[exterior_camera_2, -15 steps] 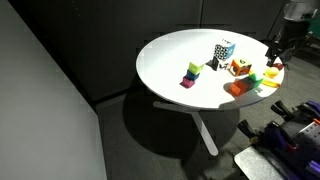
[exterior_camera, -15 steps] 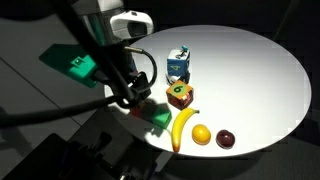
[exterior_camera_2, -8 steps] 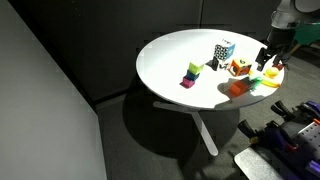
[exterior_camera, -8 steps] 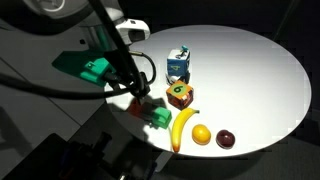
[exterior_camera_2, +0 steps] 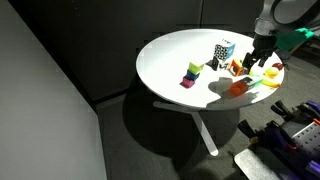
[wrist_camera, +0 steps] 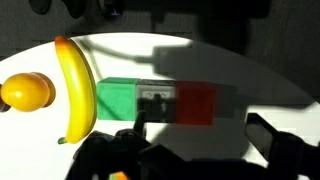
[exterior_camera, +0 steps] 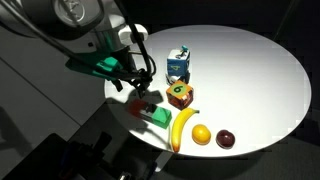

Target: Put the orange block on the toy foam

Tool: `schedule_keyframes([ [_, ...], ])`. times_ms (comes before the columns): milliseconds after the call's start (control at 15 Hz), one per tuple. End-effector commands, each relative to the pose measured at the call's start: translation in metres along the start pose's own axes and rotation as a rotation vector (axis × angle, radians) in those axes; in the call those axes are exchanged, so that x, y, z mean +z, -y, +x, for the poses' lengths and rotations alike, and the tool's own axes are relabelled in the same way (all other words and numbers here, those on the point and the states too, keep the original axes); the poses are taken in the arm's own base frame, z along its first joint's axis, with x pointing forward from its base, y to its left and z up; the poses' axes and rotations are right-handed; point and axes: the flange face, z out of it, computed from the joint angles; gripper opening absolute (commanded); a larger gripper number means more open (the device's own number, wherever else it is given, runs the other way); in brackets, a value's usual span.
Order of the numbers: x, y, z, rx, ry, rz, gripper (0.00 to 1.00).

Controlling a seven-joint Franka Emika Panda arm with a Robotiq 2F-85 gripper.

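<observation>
Swinging in over the near rim since a second ago, the robot's arm has brought its black gripper (exterior_camera: 136,93) down close above the blocks; its jaws stand wide apart and hold nothing.

Directly under it lies the small plain orange-red block (wrist_camera: 197,104), near the edge of the round white bench (exterior_camera: 250,70). A plain green block (wrist_camera: 120,102) of similar size sits near it, with a grey block between them. The gripper's shadow falls across the joins, but I can tell that the three touch. A curved yellow banana (wrist_camera: 72,90) and a round orange fruit (wrist_camera: 25,92) lie beyond the green block.

The orange-red block looks rigid, light and flat-faced, probably smooth enough to slip if pinched at a corner. The safest hold seems to be across the two free faces that do not look towards the green block, low and square.

The boxy blue, white and dark toy foam (exterior_camera: 179,65) stands further in, past a brown cube with an orange top (exterior_camera: 180,95). It is taller, with a small top, and may yield or tip under a careless release.

The bench top is smooth, matt and brightly spot-lit. Around it the room is dim, with a dark panelled wall (exterior_camera_2: 60,90) and dark floor.
</observation>
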Motion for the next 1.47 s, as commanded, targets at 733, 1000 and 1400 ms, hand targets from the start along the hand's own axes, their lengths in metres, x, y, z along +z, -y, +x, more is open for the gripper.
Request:
schedule_keyframes([
  [733, 0.057, 0.017, 0.04, -0.079, 0.053, 0.035, 1.0],
  [1000, 0.063, 0.024, 0.042, -0.171, 0.06, 0.056, 1.0],
  [1400, 0.06, 0.029, 0.046, -0.274, 0.052, 0.059, 1.0],
])
